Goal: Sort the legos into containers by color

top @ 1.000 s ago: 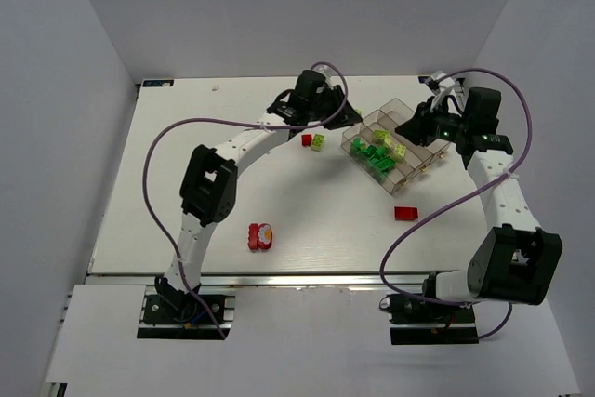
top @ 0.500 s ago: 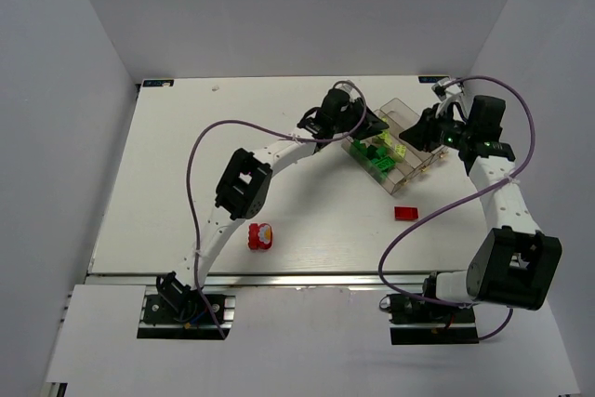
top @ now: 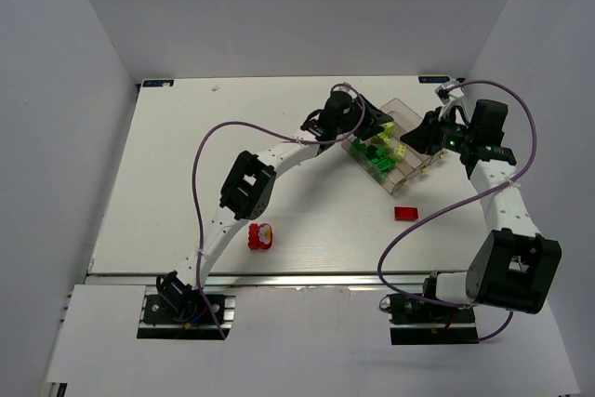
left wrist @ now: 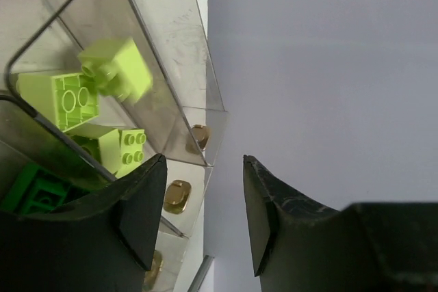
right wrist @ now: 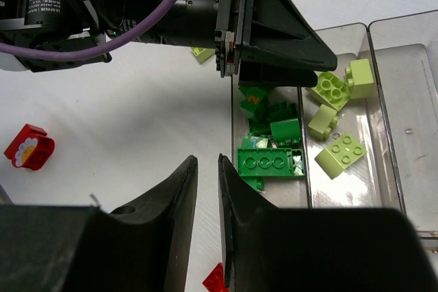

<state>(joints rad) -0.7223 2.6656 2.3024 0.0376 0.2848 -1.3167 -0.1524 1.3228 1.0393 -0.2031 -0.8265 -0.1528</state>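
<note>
The clear tray (top: 398,105) sits at the back right, its compartments holding dark green legos (right wrist: 270,162) and pale yellow-green legos (right wrist: 341,154). My left gripper (top: 375,125) hangs over the tray, open with nothing between its fingers. Just beyond the left gripper (left wrist: 204,169), a blurred pale brick (left wrist: 116,66) is loose in the pale-green compartment above two others (left wrist: 58,97). My right gripper (right wrist: 207,162) hovers by the tray's edge near the right gripper's place (top: 416,137), shut but for a thin gap and holding nothing.
A red brick (top: 405,213) lies on the table in front of the tray. A red flower-printed brick (top: 260,235) lies near the front middle. One pale brick (right wrist: 203,52) rests on the table behind the left arm (top: 279,151). Grey walls stand around the table.
The left arm swung right from the loose bricks to over the tray, and its jaws opened, dropping a pale brick into the compartment. The right arm barely moved.
</note>
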